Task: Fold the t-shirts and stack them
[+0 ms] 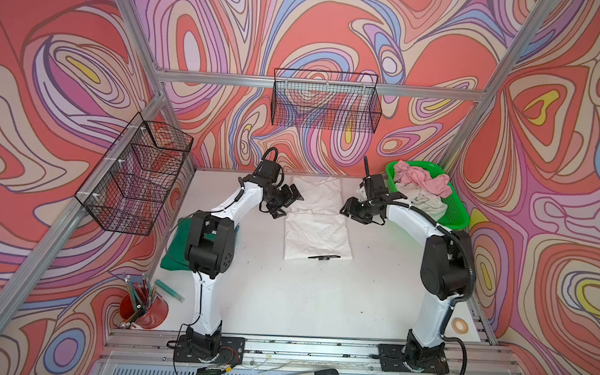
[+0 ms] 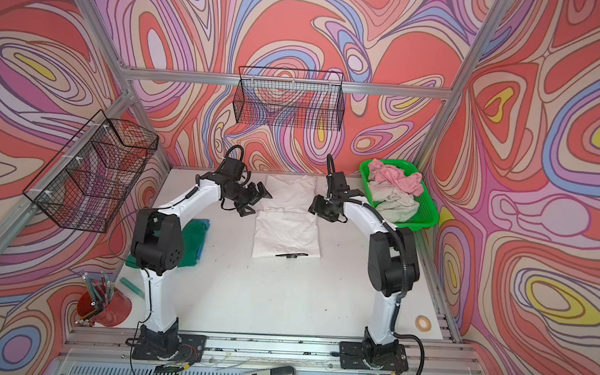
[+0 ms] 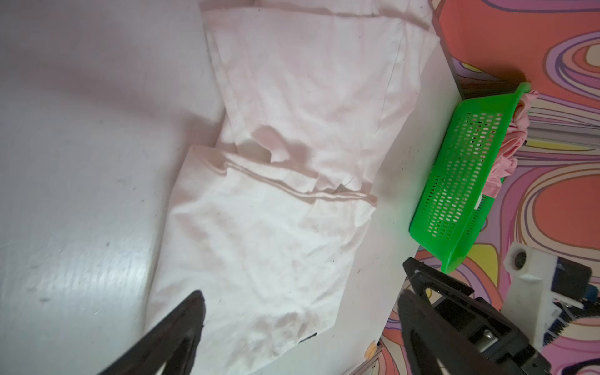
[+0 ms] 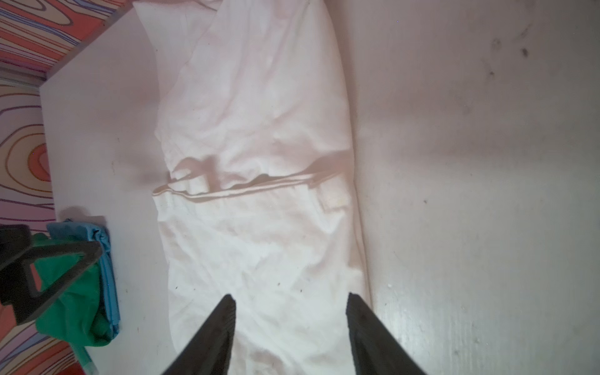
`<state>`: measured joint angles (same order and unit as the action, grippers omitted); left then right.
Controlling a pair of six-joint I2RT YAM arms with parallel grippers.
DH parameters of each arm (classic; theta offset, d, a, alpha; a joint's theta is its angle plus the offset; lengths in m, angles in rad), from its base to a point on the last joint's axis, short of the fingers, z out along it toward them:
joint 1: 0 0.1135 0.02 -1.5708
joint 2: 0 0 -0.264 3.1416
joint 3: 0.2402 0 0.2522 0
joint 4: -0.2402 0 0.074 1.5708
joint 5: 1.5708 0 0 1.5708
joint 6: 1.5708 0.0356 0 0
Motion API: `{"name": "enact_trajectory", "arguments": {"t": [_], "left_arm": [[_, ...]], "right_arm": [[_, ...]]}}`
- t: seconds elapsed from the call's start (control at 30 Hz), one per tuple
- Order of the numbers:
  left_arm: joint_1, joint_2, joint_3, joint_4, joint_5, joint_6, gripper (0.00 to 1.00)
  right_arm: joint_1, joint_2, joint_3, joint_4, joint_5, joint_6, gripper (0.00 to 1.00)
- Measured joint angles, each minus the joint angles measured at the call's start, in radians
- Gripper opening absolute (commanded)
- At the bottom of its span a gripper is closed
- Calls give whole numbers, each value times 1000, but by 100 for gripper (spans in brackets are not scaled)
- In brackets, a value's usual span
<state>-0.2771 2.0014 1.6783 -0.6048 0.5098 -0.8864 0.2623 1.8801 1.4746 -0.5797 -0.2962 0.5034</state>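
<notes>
A large white t-shirt (image 1: 319, 229) (image 2: 287, 227) lies in the middle of the table as a long narrow strip, with a crease across its middle (image 3: 292, 191) (image 4: 253, 188). My left gripper (image 1: 288, 203) (image 2: 256, 201) (image 3: 302, 295) hovers open at the strip's left edge by the crease, holding nothing. On the right side my right gripper (image 1: 346, 209) (image 2: 313, 207) (image 4: 290, 296) stands open above the cloth, also with nothing in it. A pink t-shirt (image 1: 424, 180) and an off-white one (image 1: 428, 203) lie crumpled in the basket. A dark green t-shirt (image 1: 175, 254) (image 4: 71, 292) lies partly hidden under the left arm.
The bright green basket (image 1: 457, 214) (image 3: 461, 168) sits at the back right corner. A thin black piece (image 1: 323, 257) rests at the white shirt's front edge. A red cup of pencils (image 1: 143, 309), a teal stick (image 1: 169, 290) and a tape roll (image 1: 460, 325) stand near the front. Wire baskets (image 1: 327, 102) hang on the walls.
</notes>
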Motion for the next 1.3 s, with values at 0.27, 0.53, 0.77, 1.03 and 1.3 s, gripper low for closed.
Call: {"name": "enact_trajectory", "arguments": {"t": [0.27,0.53,0.77,1.03,1.3], "left_arm": [[10,-269,-344,38,32,38,97],[6,-292,-554,53,41,68,93],[-44,-289,-529,74,39,72,91],[-98,-168,-386,136,44,67,89],[-136,-77,-354,166,48,55,89]], "right_arm": [[54,-131,-245,89,-18,4,60],[61,-155,-370,96,24,1,38],[60,-88,-213,163,-55,35,16],[51,171,-19,283,-146,86,2],[-23,250,-99,373,-159,140,10]]}}
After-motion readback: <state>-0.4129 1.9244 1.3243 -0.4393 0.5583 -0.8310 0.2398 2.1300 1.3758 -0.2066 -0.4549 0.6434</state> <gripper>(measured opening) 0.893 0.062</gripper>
